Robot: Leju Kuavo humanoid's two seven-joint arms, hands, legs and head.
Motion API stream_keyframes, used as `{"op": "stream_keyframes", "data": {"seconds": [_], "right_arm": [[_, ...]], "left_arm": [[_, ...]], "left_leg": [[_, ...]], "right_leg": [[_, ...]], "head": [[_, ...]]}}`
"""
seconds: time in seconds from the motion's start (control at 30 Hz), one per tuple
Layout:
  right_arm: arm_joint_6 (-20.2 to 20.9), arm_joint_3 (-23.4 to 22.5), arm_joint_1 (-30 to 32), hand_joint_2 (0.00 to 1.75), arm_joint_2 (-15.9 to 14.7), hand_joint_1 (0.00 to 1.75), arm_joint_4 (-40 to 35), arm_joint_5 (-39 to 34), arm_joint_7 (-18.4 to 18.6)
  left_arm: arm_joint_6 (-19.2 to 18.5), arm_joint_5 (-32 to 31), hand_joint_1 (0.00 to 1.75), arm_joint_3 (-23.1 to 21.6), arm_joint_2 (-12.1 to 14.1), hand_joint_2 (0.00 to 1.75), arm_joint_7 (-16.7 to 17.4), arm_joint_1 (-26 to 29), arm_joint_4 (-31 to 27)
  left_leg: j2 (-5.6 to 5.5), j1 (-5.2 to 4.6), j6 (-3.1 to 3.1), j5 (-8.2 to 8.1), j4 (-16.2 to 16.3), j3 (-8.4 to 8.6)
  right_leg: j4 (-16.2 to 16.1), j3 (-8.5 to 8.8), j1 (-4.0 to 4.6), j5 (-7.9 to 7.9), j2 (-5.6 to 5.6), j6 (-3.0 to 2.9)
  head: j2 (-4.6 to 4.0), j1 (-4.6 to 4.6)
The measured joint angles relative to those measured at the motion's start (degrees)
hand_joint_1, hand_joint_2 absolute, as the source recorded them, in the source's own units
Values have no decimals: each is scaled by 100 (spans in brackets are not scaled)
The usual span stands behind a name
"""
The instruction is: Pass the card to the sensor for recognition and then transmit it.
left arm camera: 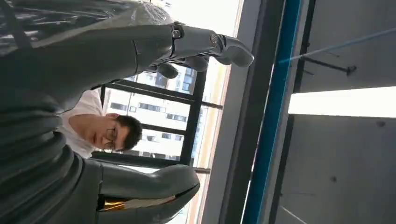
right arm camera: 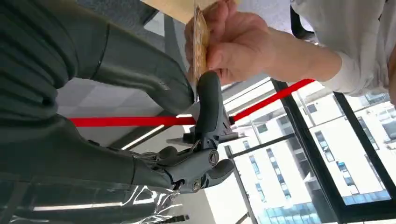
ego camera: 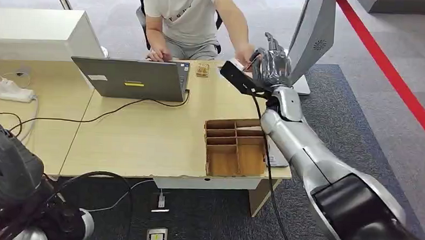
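Note:
My right hand is raised past the table's far right corner, level with a seated person's outstretched hand. In the right wrist view the card is seen edge-on, thin and tan. My right hand pinches its lower end between thumb and a finger. The person's hand grips the same card from the other side. My left hand points up toward windows and ceiling, thumb and fingers apart, holding nothing. My left arm hangs low at the near left.
A grey laptop with cables stands at mid-table, a small wooden item beside it. A brown divided tray sits at the table's near right edge. A white box and power strip lie left. A monitor stands behind my right hand.

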Motion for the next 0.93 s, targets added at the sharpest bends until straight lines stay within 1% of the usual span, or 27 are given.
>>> {"op": "stream_keyframes", "data": {"seconds": [0.07, 0.1, 0.17, 0.2, 0.4, 0.47, 0.57, 0.67, 0.77, 0.8, 0.93], "right_arm": [[-11, 11, 5, 175, 33, 175, 66, 20, 0], [-13, 15, 10, 175, 52, 0, 90, 33, 0], [-50, 20, 19, 175, 78, 0, 148, 39, 0], [-98, 22, 26, 0, 94, 0, 164, 48, -2], [-328, 28, 34, 0, 107, 0, 199, 243, -37], [-433, 28, 33, 0, 63, 0, 112, 295, -50], [-520, 7, 29, 0, -70, 0, -210, 376, -24], [-518, -31, 53, 0, -193, 0, -580, 433, 35], [-514, -63, 149, 0, -317, 0, -1144, 450, 33], [-505, -63, 194, 175, -369, 0, -1377, 439, 33], [-531, -79, 458, 175, -560, 0, -2132, 268, 4]], "left_arm": [[0, -9, 0, 0, 0, 175, 0, 47, 0], [0, -9, 0, 0, 0, 175, 0, 71, 0], [0, -7, 0, 0, 2, 175, 0, 95, 0], [0, 11, 0, 0, 2, 175, 0, 103, 2], [0, 159, 0, -9, 9, 175, 0, 117, 37], [0, 214, 0, -18, 20, 175, 0, 116, 44], [0, 286, 0, -24, 46, 175, 0, 102, 72], [0, 280, 0, -26, 74, 175, 0, 69, 90], [0, 210, 0, -28, 92, 175, 0, 63, 90], [0, 186, 0, -26, 103, 175, 0, 64, 90], [0, 85, 0, -4, 116, 175, 0, 101, 85]], "left_leg": [[0, 0, 0, 0, 0, -1], [1, 0, 0, 0, 0, -1], [0, 0, 0, 0, 0, -5], [1, 0, 0, 0, 0, -4], [1, 0, 0, 0, 0, -3], [1, 0, 0, 1, 2, -2], [1, 0, 0, 1, 2, -2], [1, 0, 0, 0, 2, -2], [1, 0, 0, 0, 2, -2], [1, 0, 0, 0, 2, -2], [1, 1, 0, 0, 2, -1]], "right_leg": [[-1, -1, 0, 0, 0, 0], [0, -3, 0, -1, 0, 0], [-1, -4, 0, -1, 0, 0], [-1, -6, 0, -1, 0, 0], [-1, -6, 0, 0, 1, 0], [-1, -7, 0, 1, 1, 0], [-1, -5, 0, 1, 0, 0], [-1, -6, 0, 1, 2, 1], [-1, -6, 0, 1, 2, 0], [-1, -6, 0, 1, 2, 0], [-2, -4, 1, 0, 1, 0]], "head": [[0, 0], [0, 0], [0, 2], [0, -2], [0, 0], [0, -2], [0, 0], [0, -2], [0, -2], [0, 0], [0, -2]]}}
